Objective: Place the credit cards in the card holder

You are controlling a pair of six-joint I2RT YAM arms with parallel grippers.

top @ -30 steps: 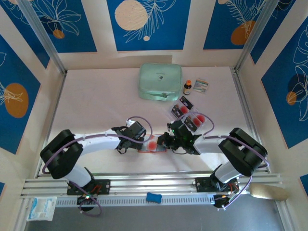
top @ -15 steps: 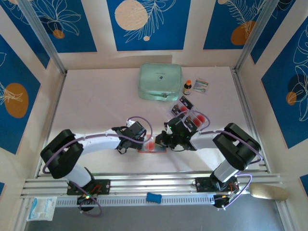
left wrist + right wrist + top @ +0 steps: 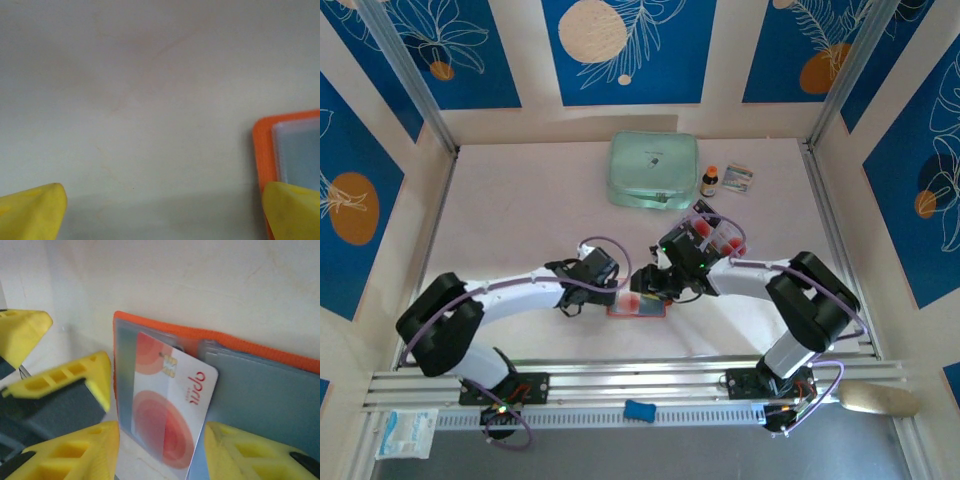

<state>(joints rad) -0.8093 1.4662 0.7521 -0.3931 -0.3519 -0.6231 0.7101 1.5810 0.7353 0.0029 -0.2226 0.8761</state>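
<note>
- Found the card holder (image 3: pixel 638 306) lying open at 6 o'clock on the counter (image 3: pixel 520 220), in the same spot as a second ago.
- Noted a pale credit card (image 3: pixel 170 405) with red discs on the holder's greyish inside, with its far end under a clear pocket.
- Saw the right tool (image 3: pixel 161 430) spread now, one yellow pad on either side of that card's near end and pinching nothing. Was pressed together a second ago.
- Tracked the right wrist shifting toward 11 o'clock since then, now covering more of the loose credit cards (image 3: pixel 720 235) at 1 o'clock from the holder.
- Left tool (image 3: pixel 164 192): spread wide as before, at 9 o'clock from the holder, one pad at its orange edge.
- Left elbow: dropped toward 7 o'clock.
- Unmoved at 12 o'clock: mint-green case (image 3: pixel 653 170), small bottle (image 3: pixel 710 181), printed packet (image 3: pixel 739 178).
</note>
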